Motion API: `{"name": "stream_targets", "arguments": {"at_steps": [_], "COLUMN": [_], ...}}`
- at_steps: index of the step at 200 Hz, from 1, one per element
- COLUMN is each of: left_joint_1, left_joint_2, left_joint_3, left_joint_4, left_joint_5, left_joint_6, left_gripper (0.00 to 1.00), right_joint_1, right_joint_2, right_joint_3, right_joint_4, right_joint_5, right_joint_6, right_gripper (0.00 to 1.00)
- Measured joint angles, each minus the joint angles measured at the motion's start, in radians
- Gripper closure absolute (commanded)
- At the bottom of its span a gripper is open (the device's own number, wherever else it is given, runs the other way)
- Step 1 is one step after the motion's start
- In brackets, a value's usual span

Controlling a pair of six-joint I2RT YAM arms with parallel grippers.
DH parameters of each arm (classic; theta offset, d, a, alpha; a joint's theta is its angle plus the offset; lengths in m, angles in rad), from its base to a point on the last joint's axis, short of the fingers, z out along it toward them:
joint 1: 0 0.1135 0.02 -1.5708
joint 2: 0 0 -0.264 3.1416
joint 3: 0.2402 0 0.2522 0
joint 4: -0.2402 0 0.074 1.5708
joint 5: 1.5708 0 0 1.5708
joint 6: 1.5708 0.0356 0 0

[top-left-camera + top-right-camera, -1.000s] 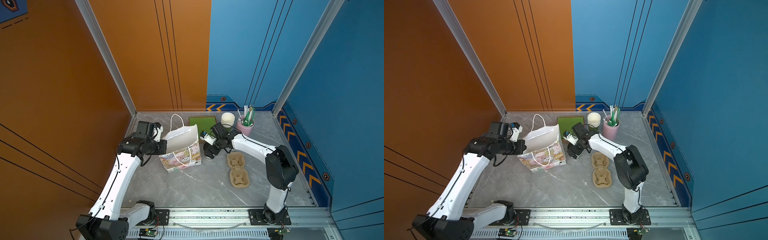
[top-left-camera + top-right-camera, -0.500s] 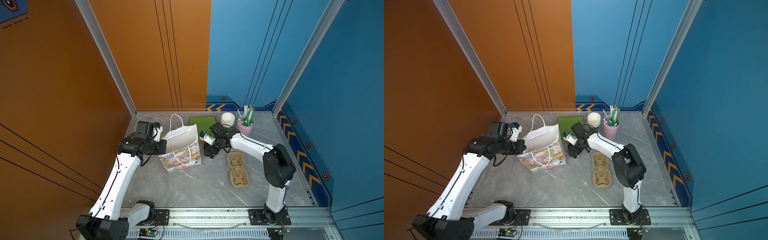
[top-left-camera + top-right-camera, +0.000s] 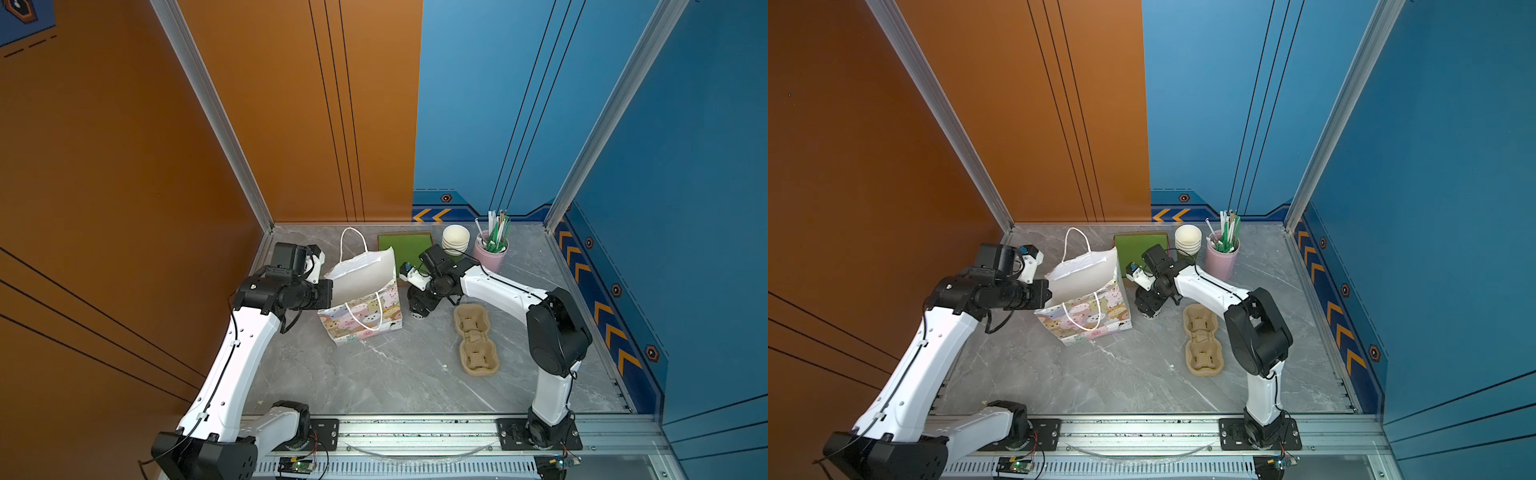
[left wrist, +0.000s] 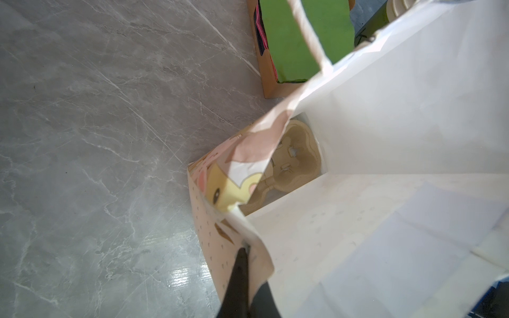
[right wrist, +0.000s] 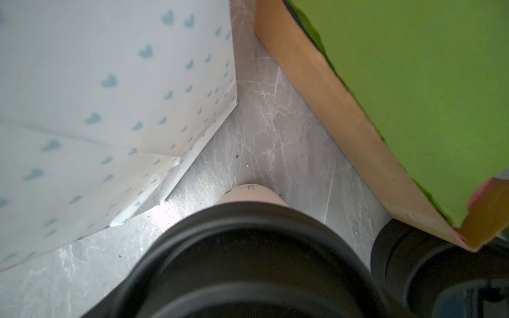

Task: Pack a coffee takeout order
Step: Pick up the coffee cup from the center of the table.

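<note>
My right elbow (image 3: 557, 328) edged frame-left, right pincer (image 3: 420, 303) over the lidded cup (image 5: 252, 195); grip, I cannot tell. Left pincer (image 4: 243, 252) clamps the bag (image 3: 361, 316) open.

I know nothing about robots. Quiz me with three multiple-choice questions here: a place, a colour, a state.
1. Where is the pink tin? A in a drawer; B beside the stacked cups; C tipped over in front.
2. The round lid is: A white; B green; C black.
3. The left gripper is: A shut on the rim of the bag; B hanging open; C gripping a spoon.
Key: B, it stands next to them at the back; C, seen close in the right wrist view; A, its fingers pinch the paper edge.
</note>
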Motion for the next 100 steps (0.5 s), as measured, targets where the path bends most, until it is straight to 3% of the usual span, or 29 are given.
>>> {"name": "stream_targets", "arguments": {"at_steps": [100], "left_joint_1": [0.000], "left_joint_2": [0.001], "left_joint_3": [0.000], "left_joint_4": [0.000], "left_joint_5": [0.035], "left_joint_6": [0.001], "left_gripper": [1.00], "right_joint_1": [-0.008], "right_joint_2": [-0.264], "right_joint_3": [0.036], "right_joint_4": [-0.163], "right_joint_5": [0.017], "right_joint_6": [-0.001], "right_gripper": [0.10]}}
